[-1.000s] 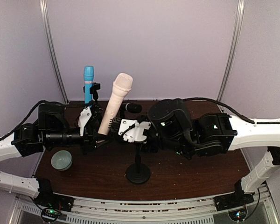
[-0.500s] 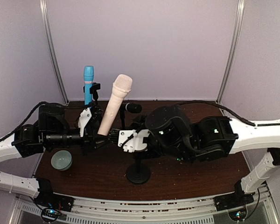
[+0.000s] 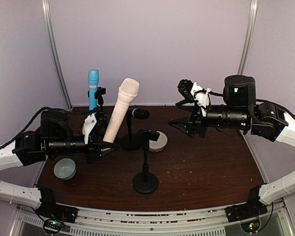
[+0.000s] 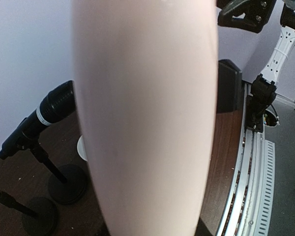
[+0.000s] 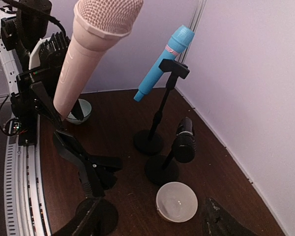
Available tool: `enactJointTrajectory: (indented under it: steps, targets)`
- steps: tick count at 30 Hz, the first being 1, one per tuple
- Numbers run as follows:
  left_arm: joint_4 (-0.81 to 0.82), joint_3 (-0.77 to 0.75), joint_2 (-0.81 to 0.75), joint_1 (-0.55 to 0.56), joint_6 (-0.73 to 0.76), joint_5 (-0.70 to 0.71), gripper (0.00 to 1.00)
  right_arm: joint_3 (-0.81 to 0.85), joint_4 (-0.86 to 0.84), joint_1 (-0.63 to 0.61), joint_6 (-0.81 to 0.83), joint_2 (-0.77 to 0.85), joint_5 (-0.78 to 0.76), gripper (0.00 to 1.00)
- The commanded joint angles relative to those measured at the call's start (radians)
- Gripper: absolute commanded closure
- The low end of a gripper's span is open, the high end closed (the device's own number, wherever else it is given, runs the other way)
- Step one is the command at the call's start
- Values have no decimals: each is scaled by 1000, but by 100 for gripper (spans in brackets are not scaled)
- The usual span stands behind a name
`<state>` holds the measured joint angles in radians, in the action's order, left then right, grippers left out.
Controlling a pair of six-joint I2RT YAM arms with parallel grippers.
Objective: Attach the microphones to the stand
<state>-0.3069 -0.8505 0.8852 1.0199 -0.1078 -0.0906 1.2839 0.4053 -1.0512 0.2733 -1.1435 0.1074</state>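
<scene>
My left gripper (image 3: 107, 143) is shut on the lower end of the cream-pink microphone (image 3: 121, 110), held tilted, head up, left of the empty stand (image 3: 145, 183) and its black clip (image 3: 148, 135). This microphone fills the left wrist view (image 4: 145, 118) and hides the fingers. The light blue microphone (image 3: 93, 88) sits clipped on a back-left stand. The black microphone (image 3: 139, 114) sits on a low stand beside it. My right gripper (image 3: 180, 105) is open and empty, raised to the right of the stands. The right wrist view shows the cream-pink microphone (image 5: 88, 54), the blue one (image 5: 162, 61), the black one (image 5: 184, 140) and the clip (image 5: 91, 167).
A white bowl (image 3: 159, 141) lies behind the empty stand and shows in the right wrist view (image 5: 176, 202). A pale green bowl (image 3: 65, 168) sits at front left under my left arm. The walls close in at back and sides.
My right arm has pulled back from the empty stand's clip, up and to the right, uncovering the clip and the white bowl. My left arm and the cream-pink microphone have not moved.
</scene>
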Motion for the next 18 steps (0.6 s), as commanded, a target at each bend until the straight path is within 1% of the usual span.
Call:
enactJointTrajectory:
  steps: [1, 8, 11, 12, 15, 16, 18]
  targets:
    - [62, -24, 18, -7, -9, -14, 100, -51, -73, 38, -137, -38, 233, 37]
    - [65, -28, 25, -7, -16, -21, 100, -31, -68, 39, -162, -125, 280, 43]
    - [63, -24, 20, -7, -20, -20, 100, -27, -78, 39, -173, -139, 313, 49]
    - [62, -24, 21, -7, -20, -19, 100, -23, -74, 38, -176, -144, 320, 55]
    - [55, -24, 19, -7, -20, -21, 100, -12, -58, 38, -182, -156, 348, 64]
    - [54, -24, 18, -7, -20, -20, 100, -10, -55, 37, -190, -157, 360, 66]
    - [51, -25, 19, -7, -18, -20, 100, -10, -55, 34, -203, -158, 379, 66]
